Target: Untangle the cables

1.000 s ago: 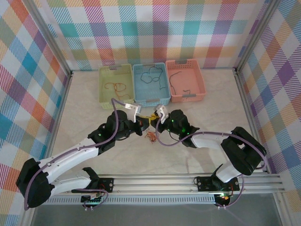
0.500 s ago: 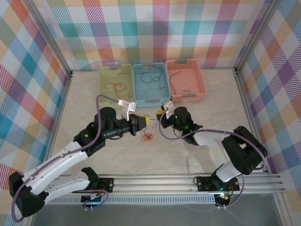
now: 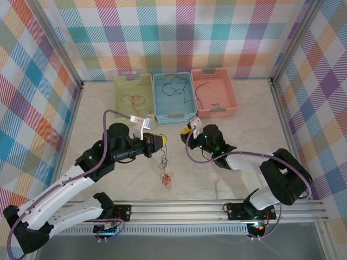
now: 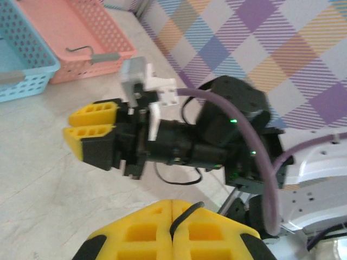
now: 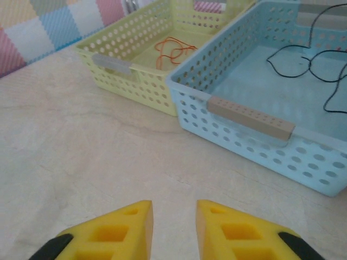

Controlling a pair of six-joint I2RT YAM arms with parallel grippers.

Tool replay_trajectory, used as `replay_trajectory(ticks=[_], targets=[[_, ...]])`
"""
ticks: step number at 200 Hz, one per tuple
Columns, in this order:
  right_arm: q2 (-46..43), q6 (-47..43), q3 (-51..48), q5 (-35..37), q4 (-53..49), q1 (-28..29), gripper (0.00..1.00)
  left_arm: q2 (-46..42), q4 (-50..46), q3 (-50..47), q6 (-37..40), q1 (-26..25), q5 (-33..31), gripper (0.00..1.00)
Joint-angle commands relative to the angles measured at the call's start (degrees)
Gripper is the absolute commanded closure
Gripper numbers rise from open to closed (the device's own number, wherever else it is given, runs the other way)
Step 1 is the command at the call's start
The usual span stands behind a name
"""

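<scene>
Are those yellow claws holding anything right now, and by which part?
The left gripper pinches a thin dark cable near its upper end; the rest dangles. The right gripper holds nothing.

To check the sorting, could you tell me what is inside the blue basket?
Black cable lies loose on the floor of the blue basket. From the right wrist, its near wall covers the floor just behind it.

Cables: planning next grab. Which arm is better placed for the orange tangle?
Right, probably: the right gripper is open and empty; the left gripper is shut on the dark cable trailing to the orange tangle.
</scene>
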Motion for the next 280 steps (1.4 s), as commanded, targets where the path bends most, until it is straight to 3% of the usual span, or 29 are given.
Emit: replay_trajectory(ticks=[1, 48, 94, 161, 232, 280], targets=[[-3.14, 0.55, -2.44, -6.04, 6.34, -0.09, 0.66, 3.04, -2.44, 1.87, 1.46, -0.29, -5.25, 1.00], [-9.34, 0.15, -6.52, -9.35, 10.17, -0.05, 0.57, 10.64, -3.81, 5.59, 1.31, -0.20, -12.88, 1.00], [-14.18, -0.08, -8.83, -16.04, 11.96, 0.02, 0.51, 15.50, -3.10, 7.19, 0.97, -0.22, -10.96, 1.00], [-7.84, -0.35, -6.14, -21.59, 13.69, 1.38, 0.47, 17.10, 0.66, 6.29, -0.39, -0.19, -2.51, 1.00], [-2.96, -0.96, -3.60, -20.83, 11.98, 1.96, 0.47, 18.04, 3.11, 5.92, -1.19, -0.21, 1.35, 1.00], [-5.16, -1.51, -4.12, -18.77, 10.70, 1.96, 0.47, 17.96, 2.50, 5.84, -0.70, -0.19, 1.08, 1.00]])
